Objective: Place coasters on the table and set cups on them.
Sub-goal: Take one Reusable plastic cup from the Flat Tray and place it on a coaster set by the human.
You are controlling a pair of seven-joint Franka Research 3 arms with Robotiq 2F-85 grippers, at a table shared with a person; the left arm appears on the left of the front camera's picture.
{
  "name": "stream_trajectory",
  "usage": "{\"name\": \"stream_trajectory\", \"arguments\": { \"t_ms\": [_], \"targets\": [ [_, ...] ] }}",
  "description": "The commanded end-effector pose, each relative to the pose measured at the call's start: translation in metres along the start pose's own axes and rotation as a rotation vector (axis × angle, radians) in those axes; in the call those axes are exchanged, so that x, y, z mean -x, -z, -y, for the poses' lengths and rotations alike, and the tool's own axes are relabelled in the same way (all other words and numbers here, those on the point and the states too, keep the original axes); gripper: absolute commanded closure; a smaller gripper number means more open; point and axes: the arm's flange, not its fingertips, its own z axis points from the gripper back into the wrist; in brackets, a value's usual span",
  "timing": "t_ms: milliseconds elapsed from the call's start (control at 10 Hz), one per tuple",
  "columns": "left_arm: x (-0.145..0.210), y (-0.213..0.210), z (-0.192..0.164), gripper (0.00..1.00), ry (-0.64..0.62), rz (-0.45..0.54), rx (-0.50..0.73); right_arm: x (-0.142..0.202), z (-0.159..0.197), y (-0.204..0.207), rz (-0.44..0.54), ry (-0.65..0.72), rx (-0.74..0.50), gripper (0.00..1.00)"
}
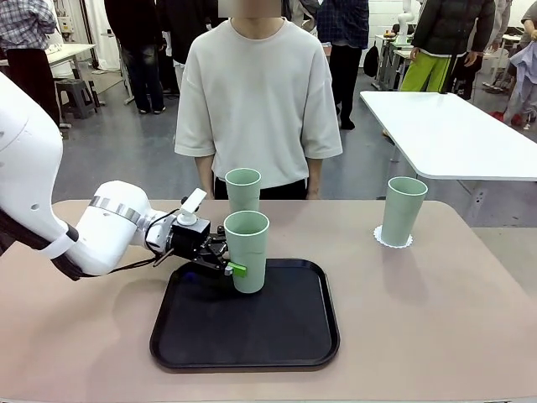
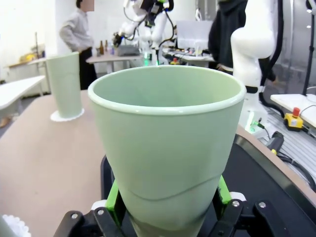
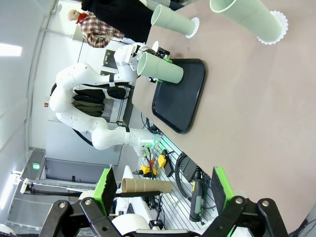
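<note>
My left gripper (image 1: 233, 262) is shut on a mint-green cup (image 1: 246, 250) over the black tray (image 1: 193, 336). In the left wrist view its green pads (image 2: 114, 200) press both sides of that cup (image 2: 168, 143). A second cup (image 1: 242, 188) stands behind it, in front of the person, on a coaster (image 3: 194, 23). A third cup (image 1: 403, 210) stands on a lacy white coaster (image 1: 393, 242) at the right of the table (image 1: 436, 319). In the right wrist view my right gripper (image 3: 163, 190) hangs open, holding nothing, high above the table's edge.
The person (image 1: 256, 101) stands at the far side with arms down. A white-topped table (image 1: 453, 134) stands behind at the right. Bare tan tabletop lies left and right of the tray. A scalloped coaster edge (image 2: 14, 224) shows at the left wrist view's bottom left corner.
</note>
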Motion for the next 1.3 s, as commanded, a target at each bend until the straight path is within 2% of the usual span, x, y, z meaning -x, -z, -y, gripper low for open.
{"name": "stream_trajectory", "arguments": {
  "t_ms": [0,400,500,700,800,1200],
  "targets": [
    [-0.045,-0.018,0.028,1.0,-0.003,0.013,-0.027,0.001,-0.001,0.0,0.0,0.0,-0.01,0.0],
    [-0.154,-0.109,0.075,1.0,-0.007,-0.029,-0.113,0.001,-0.001,0.0,0.0,0.0,-0.01,0.0],
    [-0.169,-0.124,0.081,1.0,-0.015,-0.027,-0.128,0.001,-0.001,0.0,0.0,0.0,-0.01,0.0],
    [-0.181,-0.143,0.094,1.0,-0.025,-0.009,-0.16,0.001,-0.001,0.0,0.0,0.0,-0.01,0.0],
    [-0.181,-0.134,0.082,1.0,0.006,-0.028,-0.15,0.001,-0.001,0.0,0.0,0.0,-0.01,0.0],
    [-0.181,-0.134,0.082,1.0,0.006,-0.028,-0.15,0.001,-0.001,0.0,0.0,0.0,-0.01,0.0]
  ]
}}
